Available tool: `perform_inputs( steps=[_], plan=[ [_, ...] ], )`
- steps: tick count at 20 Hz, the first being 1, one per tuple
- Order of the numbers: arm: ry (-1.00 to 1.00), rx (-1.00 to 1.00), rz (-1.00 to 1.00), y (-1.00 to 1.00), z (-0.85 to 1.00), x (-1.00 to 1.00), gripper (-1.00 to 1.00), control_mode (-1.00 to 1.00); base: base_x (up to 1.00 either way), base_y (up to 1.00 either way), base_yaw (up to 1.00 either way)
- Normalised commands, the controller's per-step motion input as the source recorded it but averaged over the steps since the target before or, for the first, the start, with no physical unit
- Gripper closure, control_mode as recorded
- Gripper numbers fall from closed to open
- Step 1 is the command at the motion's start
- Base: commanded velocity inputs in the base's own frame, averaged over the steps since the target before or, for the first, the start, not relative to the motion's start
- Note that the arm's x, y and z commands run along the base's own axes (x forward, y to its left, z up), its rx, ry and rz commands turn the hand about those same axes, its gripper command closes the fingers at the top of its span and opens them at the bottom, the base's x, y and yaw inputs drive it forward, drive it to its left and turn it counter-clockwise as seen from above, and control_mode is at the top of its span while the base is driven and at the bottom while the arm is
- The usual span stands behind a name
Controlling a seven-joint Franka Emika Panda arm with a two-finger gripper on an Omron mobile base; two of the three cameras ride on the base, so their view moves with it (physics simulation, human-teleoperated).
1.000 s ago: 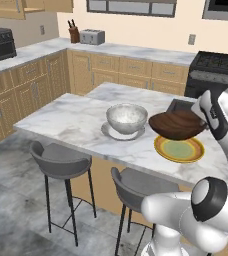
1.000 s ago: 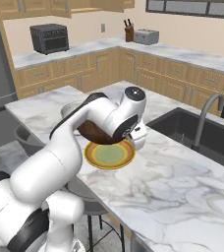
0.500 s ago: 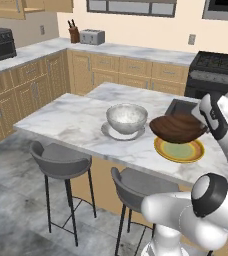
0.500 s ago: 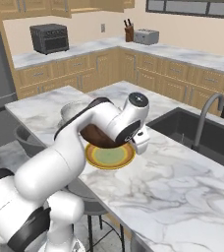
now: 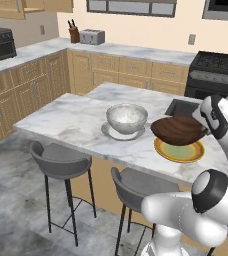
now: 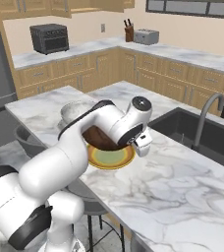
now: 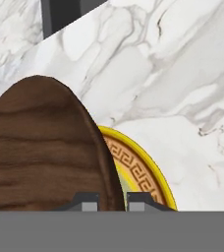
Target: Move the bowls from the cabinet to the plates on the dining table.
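hand view: fingers (image 7: 109, 203) pinch wooden bowl (image 7: 40, 152) rim.

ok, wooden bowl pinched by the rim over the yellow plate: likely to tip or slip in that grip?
The wooden bowl looks rigid, so no flex. The gripper pinches just one edge of a wide, shallow bowl, so it may sag or pivot. The smooth grained surface looks fairly slippery. Released over the yellow plate, its broad shape should probably settle without rolling.

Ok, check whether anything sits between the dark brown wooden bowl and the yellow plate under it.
Nothing visible does. The dark brown wooden bowl, gripped at its rim by the gripper, hangs just above the yellow-rimmed round plate, whose face looks bare. The grey-white marbled stone bowl stands off to the side.
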Motion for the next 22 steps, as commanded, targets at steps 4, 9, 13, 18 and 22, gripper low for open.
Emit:
perform_inputs(
  steps=[4, 9, 13, 18, 22],
  plan=[
    [0.00, 0.01, 0.01, -0.04, -0.13, 0.00, 1.00, -1.00, 0.00, 0.00, 0.00],
    [-0.02, 0.00, 0.02, 0.00, -0.17, 0.00, 1.00, -1.00, 0.00, 0.00, 0.00],
    [-0.01, 0.00, 0.02, 0.00, -0.15, 0.00, 1.00, -1.00, 0.00, 0.00, 0.00],
    [-0.01, 0.00, 0.02, -0.01, -0.10, 0.00, 1.00, -1.00, 0.00, 0.00, 0.00],
    [-0.02, 0.01, 0.03, -0.07, -0.01, -0.09, 1.00, -1.00, 0.00, 0.00, 0.00]
  ],
)
